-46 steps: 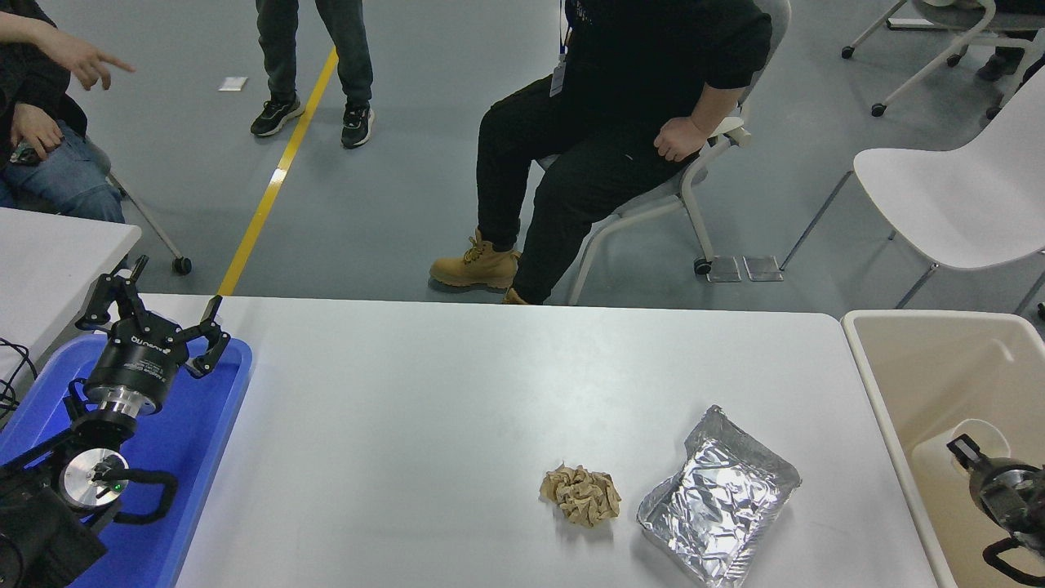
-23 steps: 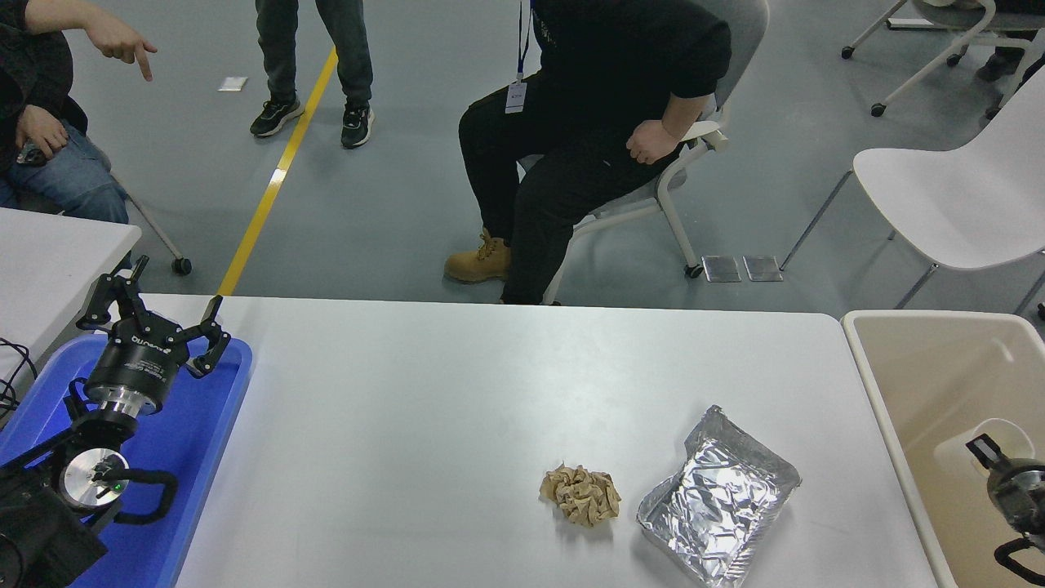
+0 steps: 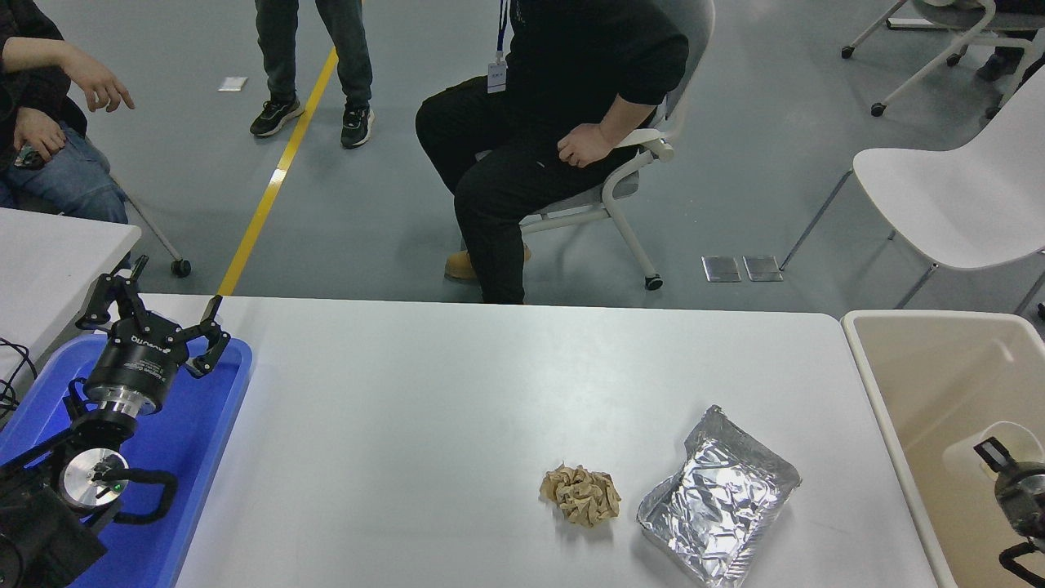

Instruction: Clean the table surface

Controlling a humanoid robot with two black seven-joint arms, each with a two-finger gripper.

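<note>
Table surface (image 3: pixel 424 425) spans most of the view: glossy, rigid, slick, so debris should slide easily. Near its front-right edge: crumpled brown paper wad (image 3: pixel 580 494), light and soft, pinch from the top; just beside it a foil bag (image 3: pixel 717 506), thin and crushable, take it by the edge. Left gripper (image 3: pixel 155 314) parked over the blue tray (image 3: pixel 208 433), fingers spread, empty. Right gripper (image 3: pixel 1016 482) over the beige bin (image 3: pixel 922 359); can't tell its state.

Crumpled paper wad (image 3: pixel 580 494) on table surface (image 3: pixel 457 392), just left of foil bag (image 3: pixel 717 495); bin (image 3: pixel 939 367) at right.
</note>
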